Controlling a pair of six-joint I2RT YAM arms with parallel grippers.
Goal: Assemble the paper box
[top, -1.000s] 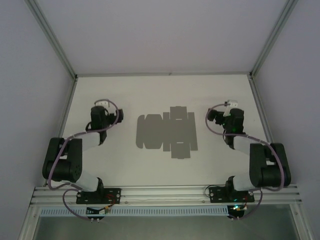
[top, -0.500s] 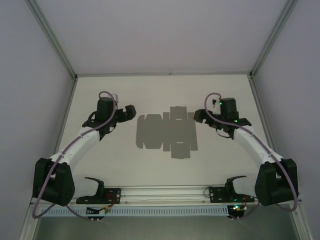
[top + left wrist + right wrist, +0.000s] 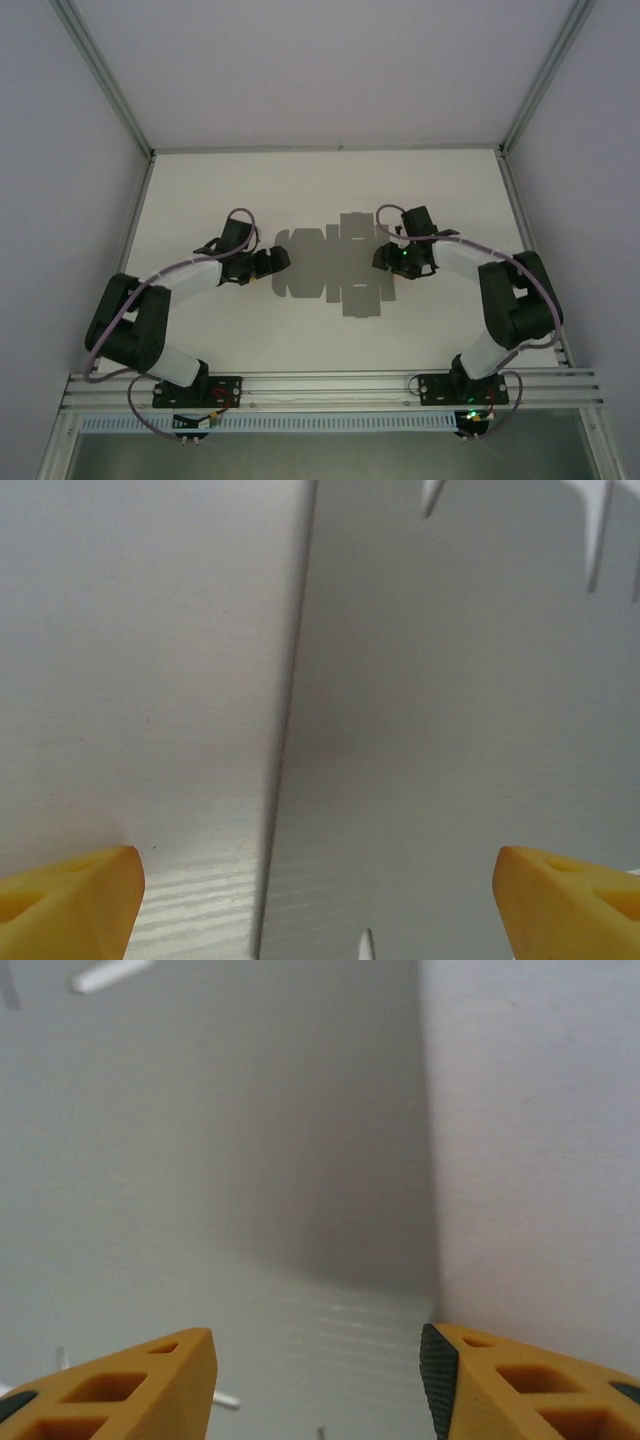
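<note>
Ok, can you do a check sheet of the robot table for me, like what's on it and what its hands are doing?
surface: white table, plain.
job's things: grey card, a flat cut-out with flaps, lying unfolded mid-table.
clutter: nothing seen.
grippers: left gripper open, straddling the card's left edge; right gripper open, straddling its right edge; neither is gripping it.
cables: purple cables loop along both arms.
surroundings: pale walls, metal posts, a rail at the near edge.
</note>
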